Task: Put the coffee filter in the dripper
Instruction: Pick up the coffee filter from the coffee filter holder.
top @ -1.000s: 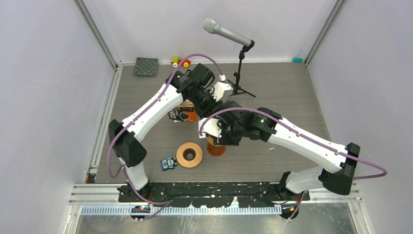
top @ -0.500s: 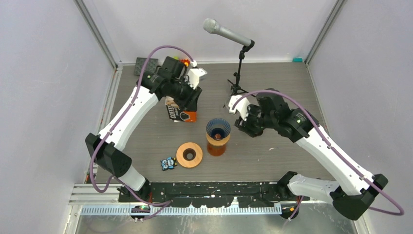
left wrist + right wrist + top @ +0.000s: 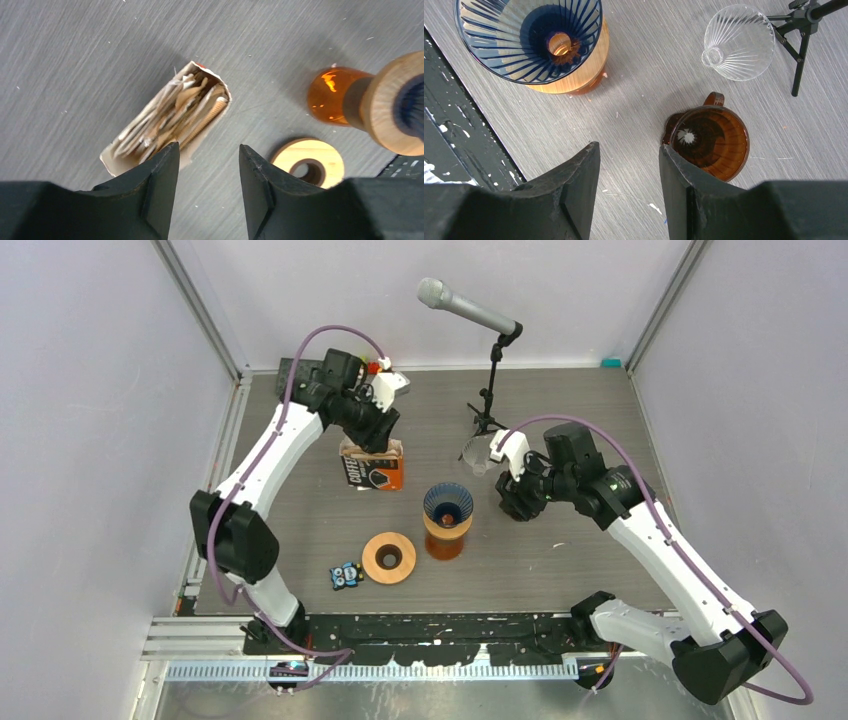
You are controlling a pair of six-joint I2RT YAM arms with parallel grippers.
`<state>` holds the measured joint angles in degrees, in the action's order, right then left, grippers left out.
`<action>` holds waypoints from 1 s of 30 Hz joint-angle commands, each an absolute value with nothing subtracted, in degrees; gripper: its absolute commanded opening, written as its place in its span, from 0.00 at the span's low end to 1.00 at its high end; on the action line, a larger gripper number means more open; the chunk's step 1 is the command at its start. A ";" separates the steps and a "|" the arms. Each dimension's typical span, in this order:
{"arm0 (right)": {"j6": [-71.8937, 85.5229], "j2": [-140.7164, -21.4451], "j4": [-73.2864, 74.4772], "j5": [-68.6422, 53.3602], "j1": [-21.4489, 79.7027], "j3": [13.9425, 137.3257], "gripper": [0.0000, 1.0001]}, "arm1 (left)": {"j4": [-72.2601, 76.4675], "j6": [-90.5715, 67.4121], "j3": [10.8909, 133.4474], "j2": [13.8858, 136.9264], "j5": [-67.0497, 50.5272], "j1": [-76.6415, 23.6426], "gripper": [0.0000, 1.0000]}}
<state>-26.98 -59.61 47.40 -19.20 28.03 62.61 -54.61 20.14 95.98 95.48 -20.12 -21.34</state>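
The left hand (image 3: 207, 147) hangs over the far left part of the grey wood-grain worktop (image 3: 600, 420), its two black fingers set apart with nothing between them. Directly under it stands the orange and black cardboard box (image 3: 373, 472), its top torn open. The brown paper coffee filters (image 3: 175, 110) are packed upright inside the box, and the hand is above them without touching.

The blue ribbed glass dripper (image 3: 526, 35) sits to the right of the box and nearer, in the middle of the worktop. It rests in a pale wooden collar (image 3: 574, 80) on top of an orange glass server (image 3: 330, 95). The dripper's ribs show all the way down to the round hole at its bottom.

The right hand (image 3: 629, 146) hovers just right of the dripper, its fingers also apart and holding nothing. Below it a dark amber glass cup with a small handle (image 3: 711, 142) stands on the worktop. Farther off, a clear fluted glass dripper (image 3: 739, 42) lies tipped on its side beside the black tripod stand (image 3: 490, 400) of a grey microphone (image 3: 462, 306).

A flat round wooden ring (image 3: 389, 557) lies near and to the left of the server. A small blue owl toy (image 3: 346, 576) lies just left of the ring.
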 commanded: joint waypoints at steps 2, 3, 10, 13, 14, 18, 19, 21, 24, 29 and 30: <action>-26.62 -59.86 45.05 -21.63 27.53 62.40 0.52 | -53.15 27.61 100.83 99.56 -18.70 -21.20 0.51; -26.77 -60.12 45.20 -21.78 27.51 62.36 0.52 | -53.03 28.16 101.23 100.25 -18.38 -21.18 0.51; -26.98 -60.84 45.31 -21.27 27.46 62.06 0.51 | -53.65 30.52 103.33 103.97 -18.45 -21.23 0.50; -27.07 -61.03 45.40 -21.27 27.41 61.90 0.51 | -53.27 30.59 103.66 104.66 -18.50 -21.18 0.47; -27.20 -61.15 45.42 -21.21 27.42 61.88 0.51 | -53.26 30.61 103.83 104.92 -18.66 -21.18 0.46; -27.19 -61.28 45.43 -21.01 27.40 61.71 0.51 | -54.23 30.77 105.11 106.32 -18.98 -21.18 0.40; -27.16 -61.22 45.37 -21.01 27.37 61.70 0.51 | -54.37 30.78 105.27 106.60 -18.98 -21.18 0.39; -27.18 -61.13 45.43 -20.93 27.40 61.70 0.51 | -54.74 30.87 105.53 107.02 -18.97 -21.18 0.35; -27.16 -61.21 45.37 -20.92 27.41 61.61 0.51 | -55.00 30.93 105.43 107.20 -19.23 -21.18 0.28; -27.22 -61.51 45.73 -21.01 27.32 61.72 0.51 | -55.80 31.00 105.51 107.40 -19.28 -21.18 0.26; -27.17 -61.52 45.72 -21.06 27.30 61.66 0.51 | -55.87 31.02 105.53 107.40 -19.32 -21.23 0.26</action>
